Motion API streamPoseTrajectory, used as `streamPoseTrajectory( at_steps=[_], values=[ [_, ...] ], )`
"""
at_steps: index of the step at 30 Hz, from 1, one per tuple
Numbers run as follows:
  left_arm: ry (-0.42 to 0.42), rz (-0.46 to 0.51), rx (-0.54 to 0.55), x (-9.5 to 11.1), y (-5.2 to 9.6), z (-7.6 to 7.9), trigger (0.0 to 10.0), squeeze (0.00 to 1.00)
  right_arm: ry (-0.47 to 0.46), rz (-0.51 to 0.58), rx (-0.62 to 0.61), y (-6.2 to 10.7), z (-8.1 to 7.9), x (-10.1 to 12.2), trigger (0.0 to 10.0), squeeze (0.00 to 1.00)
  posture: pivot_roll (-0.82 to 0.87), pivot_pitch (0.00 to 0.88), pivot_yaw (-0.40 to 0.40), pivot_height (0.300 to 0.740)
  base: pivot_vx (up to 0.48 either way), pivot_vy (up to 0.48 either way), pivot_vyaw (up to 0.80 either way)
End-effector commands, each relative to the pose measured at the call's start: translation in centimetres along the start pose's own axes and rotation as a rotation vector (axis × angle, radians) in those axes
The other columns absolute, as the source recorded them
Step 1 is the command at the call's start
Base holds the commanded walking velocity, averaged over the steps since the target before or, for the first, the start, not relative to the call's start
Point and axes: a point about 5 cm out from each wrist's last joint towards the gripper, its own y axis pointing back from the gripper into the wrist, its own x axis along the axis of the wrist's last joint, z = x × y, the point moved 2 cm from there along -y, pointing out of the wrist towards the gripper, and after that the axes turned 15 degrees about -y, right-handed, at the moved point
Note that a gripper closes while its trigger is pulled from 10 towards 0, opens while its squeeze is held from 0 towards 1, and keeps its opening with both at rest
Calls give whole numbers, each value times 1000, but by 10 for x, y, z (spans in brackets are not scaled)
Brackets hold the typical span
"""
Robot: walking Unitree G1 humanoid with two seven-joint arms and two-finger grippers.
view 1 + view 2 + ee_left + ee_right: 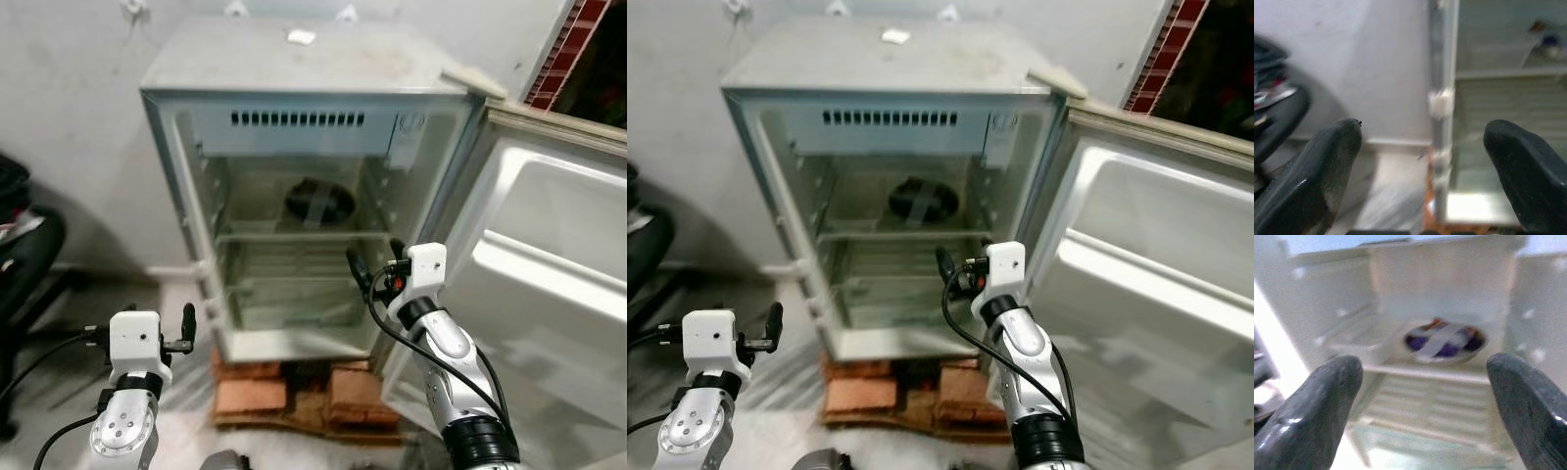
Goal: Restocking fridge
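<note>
A small grey fridge (294, 78) stands open, its door (554, 245) swung out to the right. On its upper shelf (294, 235) lies a dark bowl (319, 202) with a strip of pale tape across the top; the purple-toned bowl (1444, 341) is also in the right wrist view. My right gripper (375, 257) is held up in front of the lower shelf, open and with nothing in it. My left gripper (1422, 147) is low, outside the fridge's left edge, open and also holding nothing.
The fridge rests on red bricks (255, 392). A black chair (24, 255) is at the far left by the wall. A small white scrap (301, 37) lies on the fridge top. A brick wall edge (563, 49) is at the upper right.
</note>
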Motion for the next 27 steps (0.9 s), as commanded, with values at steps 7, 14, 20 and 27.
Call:
streamPoseTrajectory(
  at_steps=[7, 14, 20, 27],
  values=[
    [-1, -4, -2, -1, -2, 2, 10000, 0, 67, -10, -26, -1, 0, 1, 10000, 0, 38, 24, 16, 735, -272, 0, 0],
    [-5, -10, -12, -4, 0, 5, 10000, 0, 77, -3, -55, 10, 4, -3, 10000, 0, 29, 17, 14, 735, -183, 0, 0],
    [-8, -8, -26, -4, -2, 8, 10000, 0, 86, -19, -29, 12, 2, -5, 10000, 0, 30, 16, 2, 735, 0, 0, 0],
    [-37, -4, -44, -4, -1, 4, 10000, 0, 47, 15, -145, 15, 19, 3, 10000, 0, 22, 46, 18, 735, 0, 0, 0]
  ],
)
